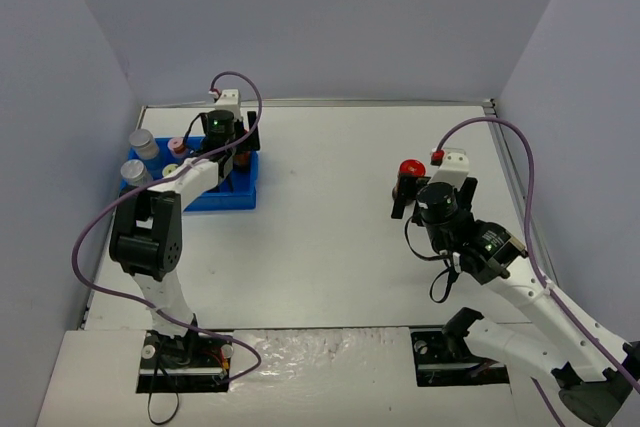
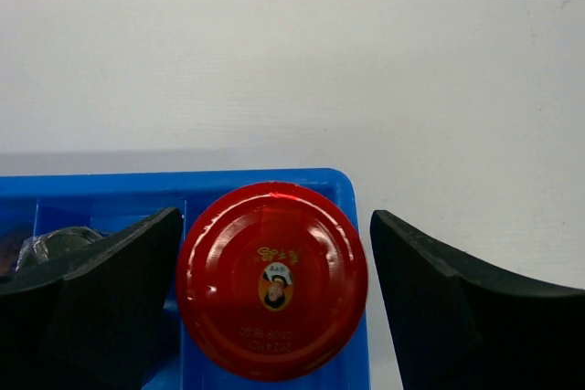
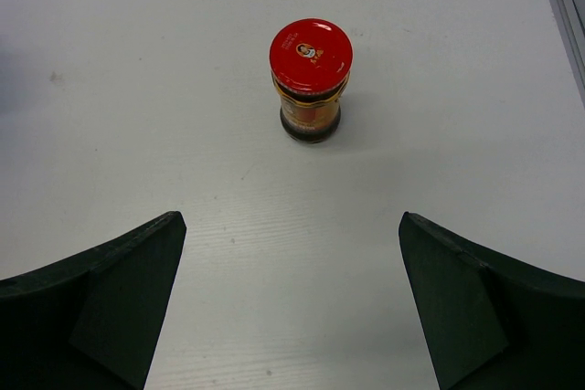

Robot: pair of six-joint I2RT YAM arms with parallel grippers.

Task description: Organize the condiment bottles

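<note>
red-lidded bottle (image 2: 271, 280) stands in blue tray (image 2: 110, 191), white table (image 1: 330, 237), grey walls (image 1: 300, 17). left gripper (image 2: 274, 221) loose around it, jaws apart. right gripper (image 3: 288, 216) agape, empty.

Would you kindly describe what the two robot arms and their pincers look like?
Both the left arm and right arm have white links with black joints, each showing a small green light. A purple cable loops along each. The left pincer and right pincer have broad, matte black, wedge-shaped fingers.

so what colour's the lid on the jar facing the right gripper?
Red; the lid shows best in the right wrist view.
</note>
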